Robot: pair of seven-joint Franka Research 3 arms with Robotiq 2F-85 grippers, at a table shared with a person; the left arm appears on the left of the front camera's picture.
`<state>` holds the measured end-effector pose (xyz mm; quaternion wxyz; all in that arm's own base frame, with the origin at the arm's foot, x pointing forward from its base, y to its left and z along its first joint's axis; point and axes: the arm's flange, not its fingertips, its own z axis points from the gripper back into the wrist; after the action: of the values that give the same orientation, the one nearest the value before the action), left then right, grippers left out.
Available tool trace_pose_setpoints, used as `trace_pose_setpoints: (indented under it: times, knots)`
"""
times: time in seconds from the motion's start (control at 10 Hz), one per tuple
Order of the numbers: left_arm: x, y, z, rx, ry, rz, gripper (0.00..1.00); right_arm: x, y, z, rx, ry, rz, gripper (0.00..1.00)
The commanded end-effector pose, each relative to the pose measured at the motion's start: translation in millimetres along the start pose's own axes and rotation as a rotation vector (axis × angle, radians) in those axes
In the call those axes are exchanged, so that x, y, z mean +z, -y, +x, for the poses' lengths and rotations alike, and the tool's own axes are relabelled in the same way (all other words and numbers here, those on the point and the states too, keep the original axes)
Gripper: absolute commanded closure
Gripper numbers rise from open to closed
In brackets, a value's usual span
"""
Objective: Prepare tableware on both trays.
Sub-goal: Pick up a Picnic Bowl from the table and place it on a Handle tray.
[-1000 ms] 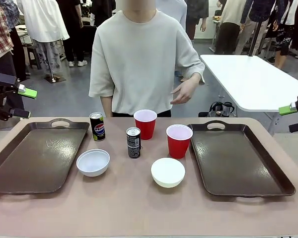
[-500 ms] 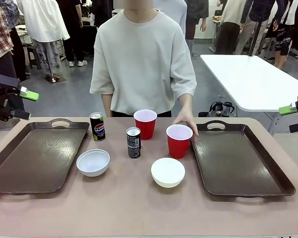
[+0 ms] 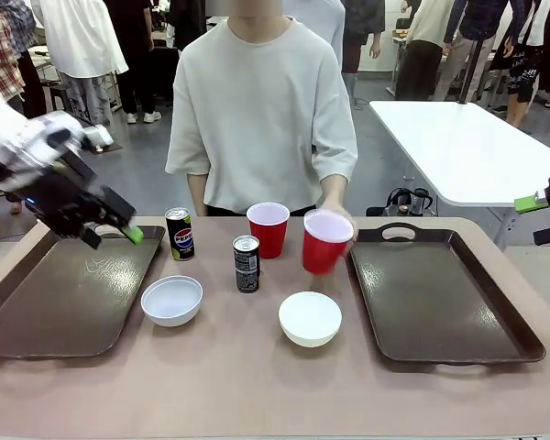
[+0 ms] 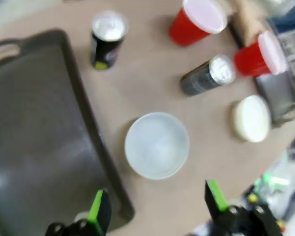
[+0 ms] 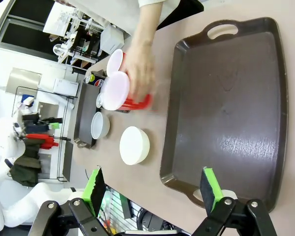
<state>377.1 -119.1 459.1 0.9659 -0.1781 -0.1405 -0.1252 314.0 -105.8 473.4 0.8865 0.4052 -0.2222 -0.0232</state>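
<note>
Here's the counter [image 3: 229,376], wide and tan, carrying 2 big brown trays. The left tray [image 3: 64,302] lies right under the left pincer [image 3: 113,236], which hangs over its far end with fingers spread apart, holding nothing. The right tray [image 3: 440,302] lies out ahead of the right pincer [image 5: 152,189], which is also spread wide and empty, off the tray's outer side. Both trays are bare, so by my reckoning 0 of 6 items are placed and the whole job is ahead.

Down in size we have 2 white bowls. The first bowl [image 4: 157,145] sits on the counter straight ahead of the left pincer, just beside the left tray's rim. It looks like the likeliest first pick. The second bowl [image 3: 310,318] rests between the 2 pincers, nearer the right tray.

Now the 2 red cups. The person's hand [image 5: 140,69] grips the held cup [image 3: 325,240], tilted and seemingly lifted, just beside the right tray and well ahead of the right pincer. The standing cup [image 3: 269,227] is upright on the counter.

Smallest are the 2 cans, both upright on the counter. The Pepsi can [image 3: 178,233] is just beside the left pincer, and the plain dark can [image 3: 246,263] is farther toward the middle.
</note>
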Motion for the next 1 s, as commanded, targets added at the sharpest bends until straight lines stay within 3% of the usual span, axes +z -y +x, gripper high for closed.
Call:
trace_pose_setpoints:
  times: [0.0, 0.2, 0.4, 0.5, 0.9]
  knots:
    - [-45, 5, -2, -0.062, -0.076, 0.201, 0.00, -1, 3, 3, 0.009, 0.010, 0.026, 0.00]
    - [-95, 6, -8, -0.097, -0.141, 0.277, 0.00, -1, 3, 3, 0.009, 0.010, 0.026, 0.00]
    - [-123, 14, -11, -0.118, -0.120, 0.247, 0.00, -1, 3, 3, 0.009, 0.010, 0.026, 0.00]
    - [-100, 8, -14, -0.128, -0.149, 0.257, 0.00, -1, 3, 3, 0.009, 0.010, 0.026, 0.00]
    - [-114, 17, -12, -0.167, -0.163, 0.256, 0.00, -1, 3, 3, 0.009, 0.010, 0.026, 0.00]
